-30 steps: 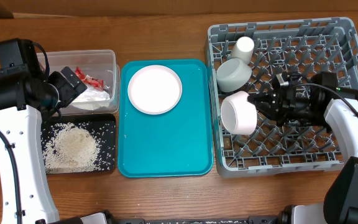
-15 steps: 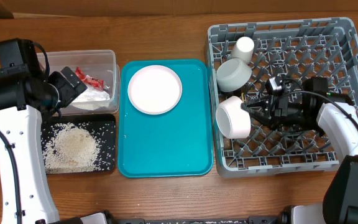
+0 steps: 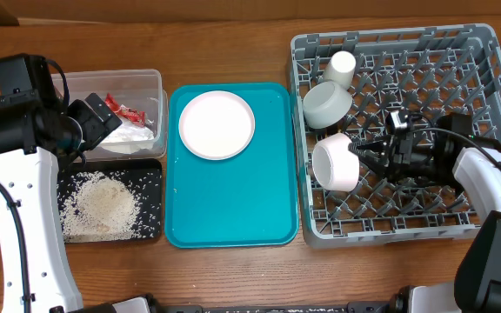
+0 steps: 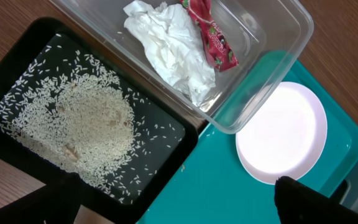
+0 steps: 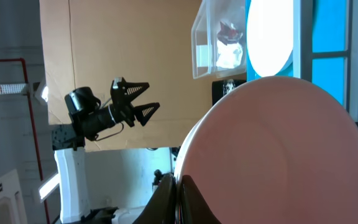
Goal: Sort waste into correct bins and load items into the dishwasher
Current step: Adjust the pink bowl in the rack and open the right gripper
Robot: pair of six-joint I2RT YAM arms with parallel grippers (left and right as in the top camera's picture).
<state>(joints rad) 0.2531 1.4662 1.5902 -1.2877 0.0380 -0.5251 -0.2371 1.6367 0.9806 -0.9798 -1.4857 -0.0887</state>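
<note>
My right gripper (image 3: 358, 157) is shut on the rim of the white bowl (image 3: 335, 163), holding it on its side over the left part of the grey dishwasher rack (image 3: 481, 52). In the right wrist view the bowl (image 5: 272, 155) fills the lower right of the frame, and the fingers (image 5: 171, 198) pinch its edge. A grey-green bowl (image 3: 327, 103) and a white cup (image 3: 341, 66) stand in the rack's far left corner. The pale plate (image 3: 217, 124) lies on the teal tray (image 3: 233, 209). My left gripper (image 3: 109, 116) hangs open over the clear tub (image 3: 150, 83), which holds the napkin (image 4: 169, 46) and red wrapper (image 4: 211, 36). Rice (image 3: 101, 207) covers the black tray (image 3: 150, 178).
The teal tray (image 4: 222, 180) sits between the two bins and the rack. Both bins stand at the table's left, the clear tub (image 4: 278, 43) behind the black tray (image 4: 17, 46). The rack's upright pegs (image 3: 424, 200) surround the held bowl. My left arm's white link (image 3: 16, 200) runs along the left edge.
My right gripper carried the white bowl slightly left and toward the front of the rack, then back right. The left arm has stayed still.
</note>
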